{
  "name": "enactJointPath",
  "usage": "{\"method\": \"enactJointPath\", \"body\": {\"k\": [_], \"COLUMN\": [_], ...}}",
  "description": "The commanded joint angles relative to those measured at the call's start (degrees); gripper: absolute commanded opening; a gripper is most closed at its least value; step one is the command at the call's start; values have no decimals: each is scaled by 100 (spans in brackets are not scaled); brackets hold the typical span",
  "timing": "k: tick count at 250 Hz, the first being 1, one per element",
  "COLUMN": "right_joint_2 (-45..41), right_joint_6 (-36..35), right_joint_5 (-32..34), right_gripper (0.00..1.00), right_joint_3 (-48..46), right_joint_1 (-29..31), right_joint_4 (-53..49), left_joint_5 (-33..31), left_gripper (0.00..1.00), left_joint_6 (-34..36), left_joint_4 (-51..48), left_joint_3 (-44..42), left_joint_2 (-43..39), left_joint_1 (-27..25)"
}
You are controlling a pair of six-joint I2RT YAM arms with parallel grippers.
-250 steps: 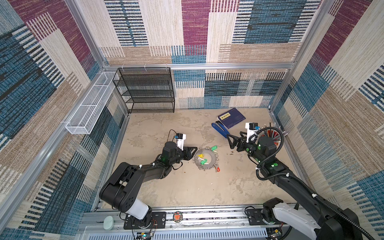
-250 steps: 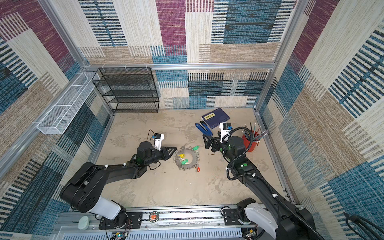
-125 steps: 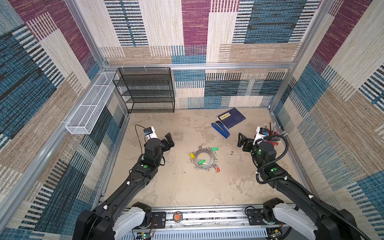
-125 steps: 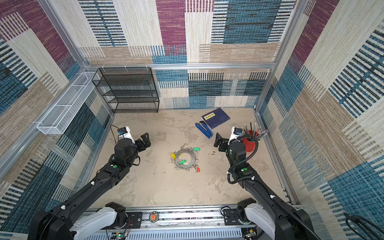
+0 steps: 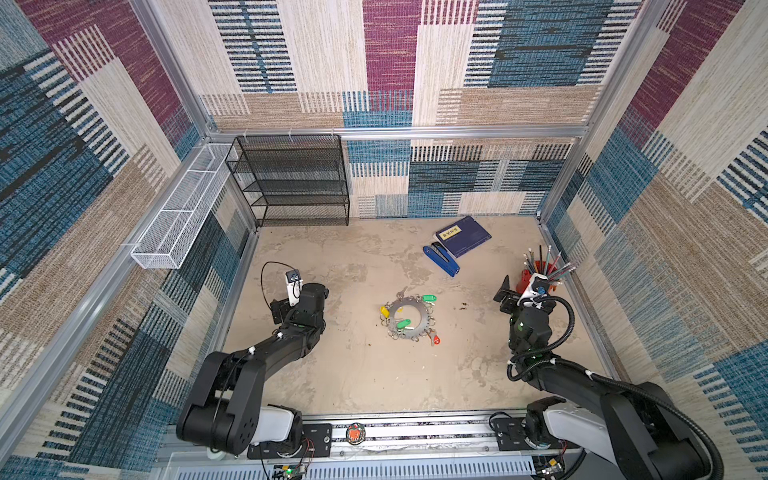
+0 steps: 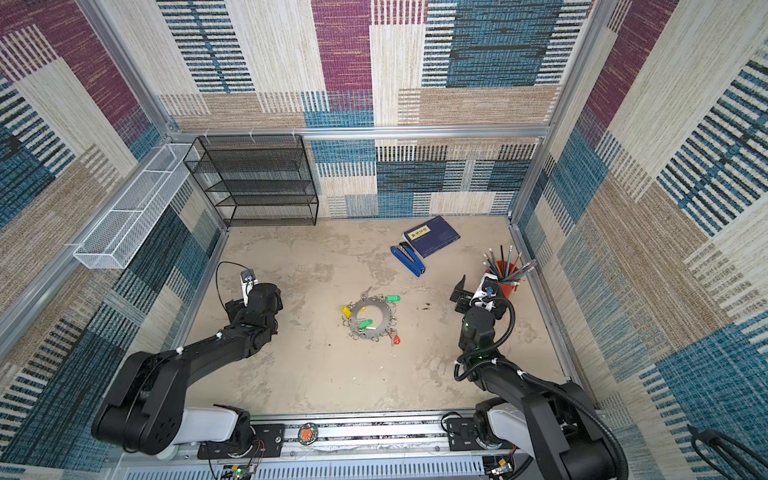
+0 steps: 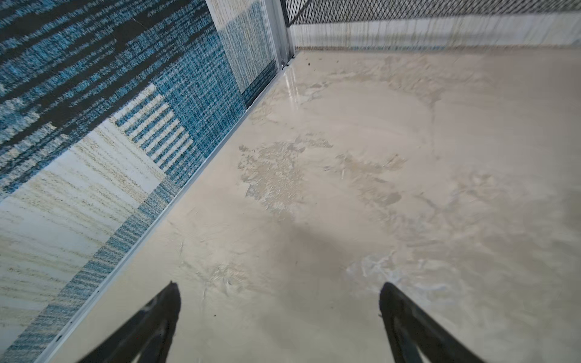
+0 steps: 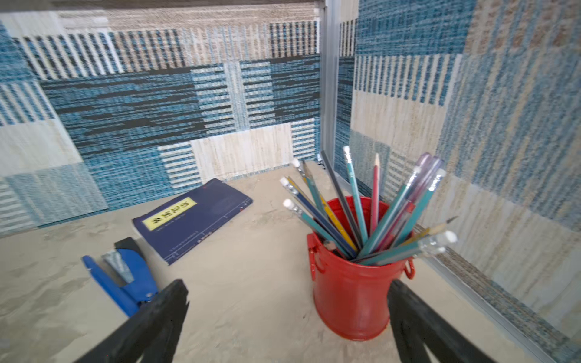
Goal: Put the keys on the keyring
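Observation:
The keyring (image 5: 419, 316) (image 6: 380, 318), a flat grey disc with small split rings round its rim, lies mid-floor. The keys sit around it: a green tag (image 5: 427, 298) at its far rim, a yellow tag (image 5: 384, 311) at its left, another green tag (image 5: 402, 323) lying on the disc, and a red tag (image 5: 435, 340) at its near right. My left gripper (image 7: 278, 292) is open over bare floor by the left wall, far from the ring. My right gripper (image 8: 287, 289) (image 5: 517, 287) is open and empty, far right of the ring, facing the pencil cup.
A red cup of pencils (image 8: 352, 283) (image 5: 540, 278) stands just beyond my right fingers by the right wall. A blue stapler (image 5: 440, 259) and a dark blue book (image 5: 463, 237) lie at the back right. A black mesh rack (image 5: 291, 183) and a white wire basket (image 5: 183, 208) stand back left.
Both arms have pulled away from the keyring, the left toward the left wall and the right toward the pencil cup. The left jaws have spread wide. The yellow tag has shifted to the ring's left rim.

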Motion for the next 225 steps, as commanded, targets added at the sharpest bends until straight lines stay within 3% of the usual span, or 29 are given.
{"method": "enactJointPath", "body": {"k": [1, 19, 38, 63, 89, 117, 129, 143, 161, 175, 188, 200, 225], "right_joint_2": [286, 536, 685, 696, 819, 1367, 1813, 1665, 2294, 1936, 2200, 1993, 2050], "right_joint_6": [-22, 18, -66, 23, -292, -428, -421, -454, -544, -403, -442, -376, -381], "right_joint_5": [-86, -450, -747, -1001, -1482, -2207, -2455, -2784, -2818, -2841, -2937, -2875, -2829], "right_gripper": [100, 100, 100, 100, 100, 100, 100, 100, 100, 100, 100, 100, 100], "right_joint_3": [-102, -257, -85, -36, -55, -297, -476, -237, -162, 179, 119, 204, 134], "right_joint_1": [-181, -287, -348, -500, -630, -960, -1090, -1091, -1091, -1131, -1175, -1184, -1182], "right_joint_4": [711, 1531, 1411, 1278, 1559, 2593, 3603, 2660, 3471, 2108, 2741, 2184, 2439], "left_joint_5": [105, 216, 603, 983, 1364, 2808, 2823, 2935, 2934, 2958, 2929, 2919, 2898], "left_gripper": [98, 99, 99, 99, 99, 99, 99, 99, 99, 99, 99, 99, 99], "left_joint_6": [1289, 1684, 1573, 1574, 1454, 1001, 1074, 840, 935, 849, 847, 860, 849], "left_joint_4": [2377, 4174, 3496, 4186, 3963, 2843, 3112, 2490, 3092, 2738, 2508, 2781, 2704], "left_joint_3": [-425, -932, -877, -1244, -1200, -849, -666, -658, -756, -679, -542, -647, -622], "left_joint_2": [305, 718, 481, 482, 423, 438, 784, 451, 680, 562, 590, 619, 607], "left_joint_1": [-32, -21, -31, 77, 248, 895, 1000, 1068, 1106, 1114, 1132, 1137, 1132]}}
